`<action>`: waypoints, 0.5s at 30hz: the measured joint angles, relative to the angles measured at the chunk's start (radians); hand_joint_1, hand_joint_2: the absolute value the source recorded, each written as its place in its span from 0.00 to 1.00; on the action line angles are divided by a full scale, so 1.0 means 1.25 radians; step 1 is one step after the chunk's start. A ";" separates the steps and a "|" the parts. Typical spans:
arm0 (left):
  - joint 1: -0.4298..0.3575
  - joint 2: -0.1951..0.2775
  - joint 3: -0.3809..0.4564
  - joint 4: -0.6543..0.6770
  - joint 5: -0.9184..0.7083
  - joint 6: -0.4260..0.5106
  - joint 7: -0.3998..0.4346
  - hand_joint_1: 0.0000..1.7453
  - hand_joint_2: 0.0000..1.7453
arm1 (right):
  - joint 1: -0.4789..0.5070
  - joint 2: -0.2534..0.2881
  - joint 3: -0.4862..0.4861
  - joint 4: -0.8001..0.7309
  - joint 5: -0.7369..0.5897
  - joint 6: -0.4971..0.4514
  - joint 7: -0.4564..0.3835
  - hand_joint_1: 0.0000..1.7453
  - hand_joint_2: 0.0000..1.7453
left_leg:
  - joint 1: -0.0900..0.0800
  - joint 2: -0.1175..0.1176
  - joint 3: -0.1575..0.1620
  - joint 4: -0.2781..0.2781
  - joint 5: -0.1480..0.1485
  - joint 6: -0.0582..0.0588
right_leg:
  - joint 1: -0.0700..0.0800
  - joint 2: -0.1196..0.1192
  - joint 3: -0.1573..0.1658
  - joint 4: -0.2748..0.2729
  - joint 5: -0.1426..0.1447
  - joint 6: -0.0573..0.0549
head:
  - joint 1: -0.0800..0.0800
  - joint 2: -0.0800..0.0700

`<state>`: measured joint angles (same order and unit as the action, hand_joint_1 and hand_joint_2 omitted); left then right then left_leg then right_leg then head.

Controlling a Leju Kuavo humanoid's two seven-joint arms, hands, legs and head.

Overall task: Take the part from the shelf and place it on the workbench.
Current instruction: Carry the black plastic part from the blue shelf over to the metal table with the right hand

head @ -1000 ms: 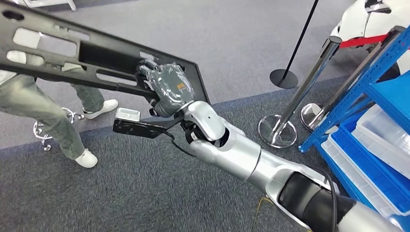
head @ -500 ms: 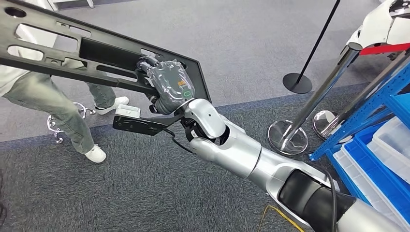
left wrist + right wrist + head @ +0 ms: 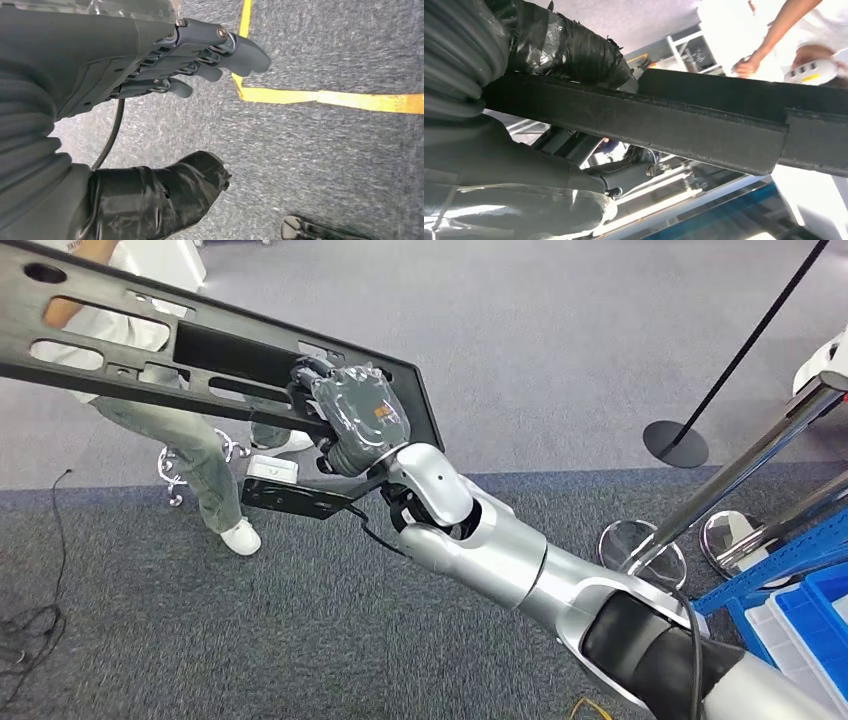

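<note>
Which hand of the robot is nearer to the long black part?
Right. The right hand grips the long black part near its end, carried above the floor. The left hand hangs open over grey carpet, holding nothing, away from the part.

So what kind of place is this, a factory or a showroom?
Probably an indoor demo or test hall, not a working factory: grey carpet, chrome barrier posts roping off the area, and blue shelving with plastic bins. The right hand holds a long black panel part.
</note>
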<state>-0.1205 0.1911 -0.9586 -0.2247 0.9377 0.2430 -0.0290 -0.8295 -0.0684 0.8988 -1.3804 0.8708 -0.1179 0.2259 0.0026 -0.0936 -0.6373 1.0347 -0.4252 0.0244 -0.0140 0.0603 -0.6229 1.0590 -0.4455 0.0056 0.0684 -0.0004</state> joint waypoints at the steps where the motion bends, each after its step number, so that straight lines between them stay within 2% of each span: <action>1: 0.000 0.000 0.000 0.000 0.001 0.000 0.000 0.00 1.00 | 0.000 0.000 0.000 -0.001 0.000 0.000 0.000 1.00 1.00 | 0.001 -0.006 -0.004 0.001 0.001 -0.004 | 0.002 -0.001 0.002 -0.002 -0.002 -0.002 | 0.000 0.000; 2: 0.002 0.000 0.000 0.000 0.001 0.001 0.000 0.00 1.00 | 0.000 -0.001 0.000 -0.002 0.000 0.000 0.001 1.00 1.00 | 0.004 -0.013 -0.005 0.000 0.002 -0.008 | 0.003 -0.009 0.002 -0.003 0.000 -0.006 | 0.001 0.000; 3: 0.004 0.001 0.000 0.000 0.001 0.001 0.000 0.00 1.00 | 0.000 -0.001 0.000 -0.002 0.001 0.000 0.001 1.00 1.00 | 0.006 -0.012 -0.007 0.001 0.001 -0.012 | 0.003 -0.016 0.004 -0.006 0.001 -0.011 | 0.001 0.000; 4: 0.006 0.001 0.000 0.000 0.002 0.001 0.000 0.00 1.00 | -0.001 -0.001 0.000 -0.003 0.001 0.000 0.001 1.00 1.00 | 0.005 -0.001 -0.013 0.012 -0.006 -0.016 | 0.002 -0.023 0.007 -0.010 0.003 -0.015 | -0.001 0.000; 6: 0.005 0.001 0.000 0.000 0.003 0.001 0.000 0.00 1.00 | -0.003 -0.002 0.000 -0.006 0.002 0.001 0.001 1.00 1.00 | 0.005 0.036 -0.044 0.075 -0.039 -0.023 | 0.002 -0.040 0.012 -0.015 0.003 -0.022 | -0.003 0.000; 8: 0.002 0.000 0.001 0.000 0.004 0.001 0.000 0.00 1.00 | -0.004 -0.004 0.000 -0.008 0.004 0.004 0.001 1.00 1.00 | 0.007 0.060 -0.096 0.171 -0.076 -0.029 | 0.004 -0.056 0.013 -0.016 0.001 -0.026 | -0.004 0.000; 9: 0.003 0.000 0.001 0.000 0.004 0.001 0.000 0.00 1.00 | -0.003 -0.005 0.000 -0.009 0.004 0.006 0.001 1.00 1.00 | 0.007 0.065 -0.113 0.201 -0.080 -0.030 | 0.005 -0.064 0.013 -0.016 0.000 -0.026 | -0.004 0.000; 10: 0.003 -0.001 0.001 0.000 0.004 0.001 0.000 0.00 1.00 | -0.003 -0.006 0.000 -0.009 0.004 0.007 0.002 1.00 1.00 | 0.007 0.067 -0.117 0.205 -0.072 -0.030 | 0.006 -0.072 0.014 -0.016 -0.001 -0.027 | -0.004 0.000; 11: 0.004 -0.001 0.001 0.000 0.004 0.001 0.000 0.00 1.00 | -0.003 -0.007 0.000 -0.009 0.004 0.008 0.002 1.00 1.00 | 0.007 0.071 -0.105 0.177 -0.050 -0.028 | 0.006 -0.080 0.015 -0.016 -0.002 -0.026 | -0.005 0.000; 12: 0.004 -0.001 0.001 0.000 0.004 0.001 0.000 0.00 1.00 | -0.003 -0.008 0.000 -0.011 0.004 0.008 0.002 1.00 1.00 | 0.006 0.079 -0.080 0.125 -0.022 -0.025 | 0.007 -0.087 0.017 -0.016 -0.004 -0.025 | -0.005 0.000; 13: 0.004 -0.001 0.001 0.000 0.004 0.001 0.000 0.00 1.00 | -0.004 -0.009 0.000 -0.013 0.005 0.008 0.002 1.00 1.00 | 0.002 0.094 -0.052 0.071 -0.003 -0.022 | 0.008 -0.094 0.018 -0.016 -0.006 -0.023 | -0.005 0.000; 14: 0.003 -0.001 0.001 0.000 0.004 0.001 -0.001 0.00 1.00 | -0.004 -0.010 0.000 -0.015 0.005 0.009 0.002 1.00 1.00 | -0.002 0.106 -0.029 0.026 0.011 -0.017 | 0.010 -0.100 0.020 -0.016 -0.008 -0.021 | -0.004 0.000; 15: 0.002 -0.001 0.001 0.000 0.004 0.000 -0.002 0.00 1.00 | -0.005 -0.011 0.000 -0.017 0.005 0.010 0.002 1.00 1.00 | -0.007 0.114 -0.017 0.001 0.015 -0.012 | 0.011 -0.106 0.021 -0.016 -0.009 -0.017 | -0.004 0.000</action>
<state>-0.1182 0.1905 -0.9572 -0.2248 0.9422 0.2436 -0.0309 -0.8361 -0.0820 0.8982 -1.4018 0.8773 -0.1060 0.2288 -0.0062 0.0491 -0.6580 1.0358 -0.4068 0.0097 0.0000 -0.0720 -0.5970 1.0392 -0.4572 -0.0162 0.0633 -0.0004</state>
